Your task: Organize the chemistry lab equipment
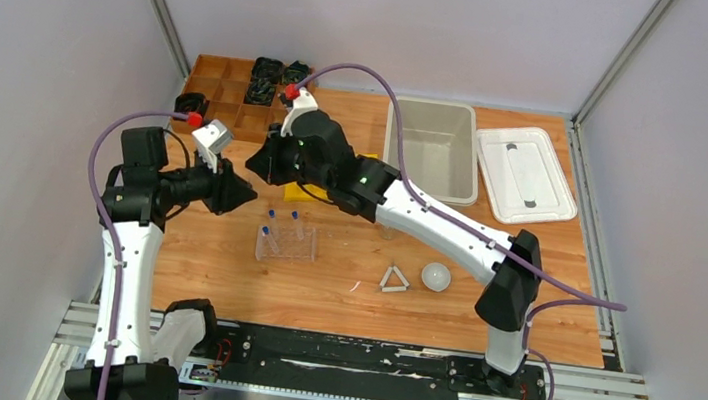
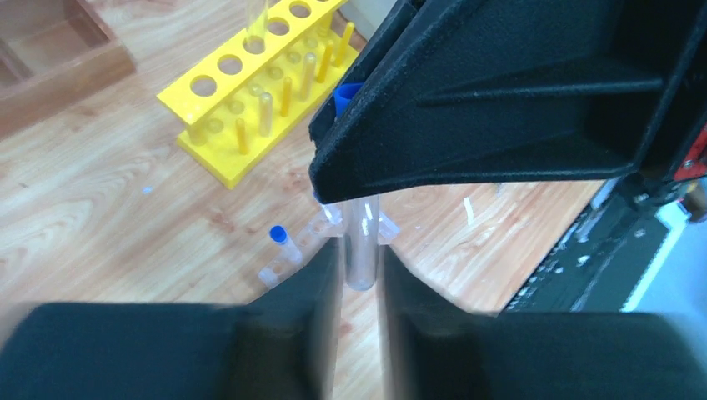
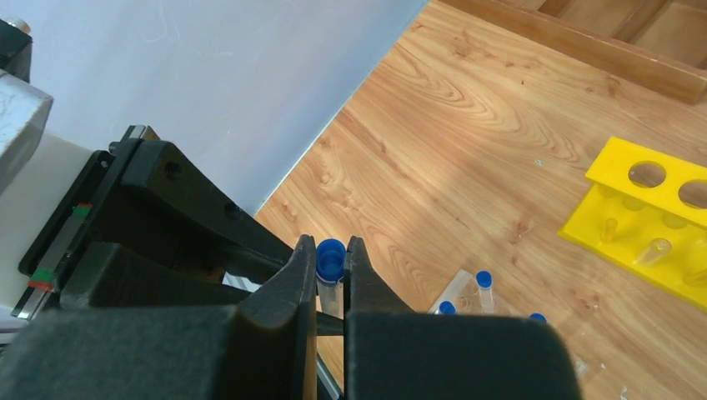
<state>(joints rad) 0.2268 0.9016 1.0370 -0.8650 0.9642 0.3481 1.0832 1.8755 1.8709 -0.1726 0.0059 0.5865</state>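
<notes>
Both claws meet in the air over the left part of the counter (image 1: 319, 297), sharing one tube (image 2: 361, 250). The left claw (image 2: 360, 268) is opening around the tube's clear lower end, while the right claw (image 3: 331, 255) pinches its blue cap (image 3: 331, 258) from above, so the tube hangs upright between them, well off the wood. The clear rack (image 1: 286, 245) sits on the counter just below and toward the near edge, with other tubes (image 1: 295, 217) standing in it. The yellow rack (image 2: 250, 108) lies beyond. The triangle (image 1: 394, 281) and the dish (image 1: 436, 276) rest apart to the right, untouched. This looks like a handover of the tube from one claw to the other, or possibly work on the cap; the pictures do not settle which. If it is a handover, the next move calls for the left claw to finish letting go only once the other's hold is firm, and then for the tube to be carried upright to a free hole in the clear rack and lowered straight in, without knocking its neighbours.
</notes>
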